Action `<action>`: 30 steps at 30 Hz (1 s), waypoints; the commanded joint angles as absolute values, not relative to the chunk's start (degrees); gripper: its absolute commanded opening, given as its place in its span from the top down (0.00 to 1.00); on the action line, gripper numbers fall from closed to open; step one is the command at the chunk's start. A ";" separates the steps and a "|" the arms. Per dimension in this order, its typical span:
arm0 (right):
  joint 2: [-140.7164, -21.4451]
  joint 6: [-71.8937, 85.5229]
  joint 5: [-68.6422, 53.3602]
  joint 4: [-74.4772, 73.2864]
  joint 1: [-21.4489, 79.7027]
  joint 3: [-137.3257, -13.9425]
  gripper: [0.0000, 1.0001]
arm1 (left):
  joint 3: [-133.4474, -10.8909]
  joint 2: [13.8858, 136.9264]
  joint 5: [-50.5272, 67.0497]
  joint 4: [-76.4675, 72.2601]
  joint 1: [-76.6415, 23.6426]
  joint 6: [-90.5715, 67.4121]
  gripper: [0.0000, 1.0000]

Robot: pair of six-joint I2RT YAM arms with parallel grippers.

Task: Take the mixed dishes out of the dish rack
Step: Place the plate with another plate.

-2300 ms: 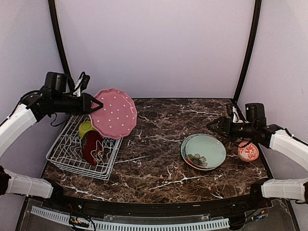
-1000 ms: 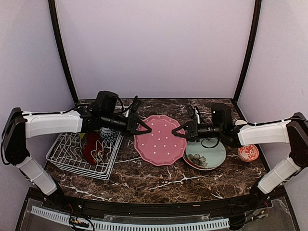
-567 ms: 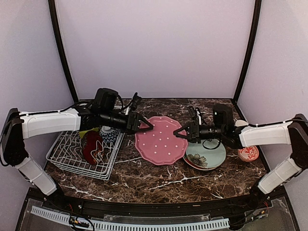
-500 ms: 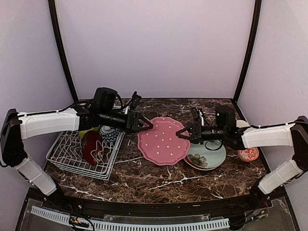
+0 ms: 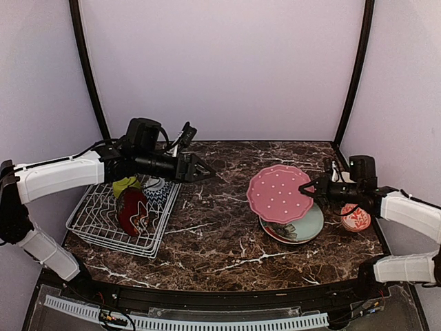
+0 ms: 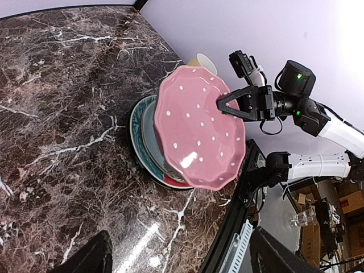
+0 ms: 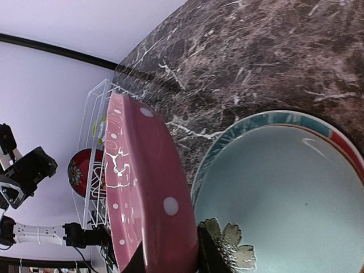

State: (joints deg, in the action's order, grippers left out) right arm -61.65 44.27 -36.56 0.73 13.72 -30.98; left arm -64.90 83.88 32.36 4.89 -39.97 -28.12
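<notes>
While your right claw (image 5: 304, 191) clamps the rim of the pink white-dotted scalloped plate (image 5: 277, 193), that plate hangs tilted over the pale green round plate (image 5: 311, 222) on the dark marble bench (image 5: 220, 234). Your left claw (image 5: 205, 169) is spread and empty, near the white wire dish rack (image 5: 89, 222), where a dark red floral plate (image 5: 131, 210) stands.

The left arm (image 5: 62, 176) is stretching rightward from its base, forearm running nearly level above the bench. Its jaws are gaping wide with nothing between them (the two dark fingertips (image 6: 85, 259) are sitting at opposite lower corners of its wrist view). The right arm (image 5: 406, 210) is reaching leftward, its jaws pinching the right edge of the pink dotted plate (image 5: 278, 194).
</notes>
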 commanded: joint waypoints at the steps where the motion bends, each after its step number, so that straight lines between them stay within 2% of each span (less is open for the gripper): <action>1: -57.71 39.65 -39.07 -6.68 7.56 -31.11 1.00 | -67.09 84.08 32.40 6.90 -39.71 -26.54 0.18; 9: -57.75 34.34 -41.05 -13.66 0.64 -30.39 1.00 | -67.63 84.68 32.88 7.43 -39.68 -26.62 0.18; 30: -63.03 33.93 -41.24 -6.74 0.53 -27.47 1.00 | -67.44 84.75 32.63 7.82 -39.68 -27.16 0.19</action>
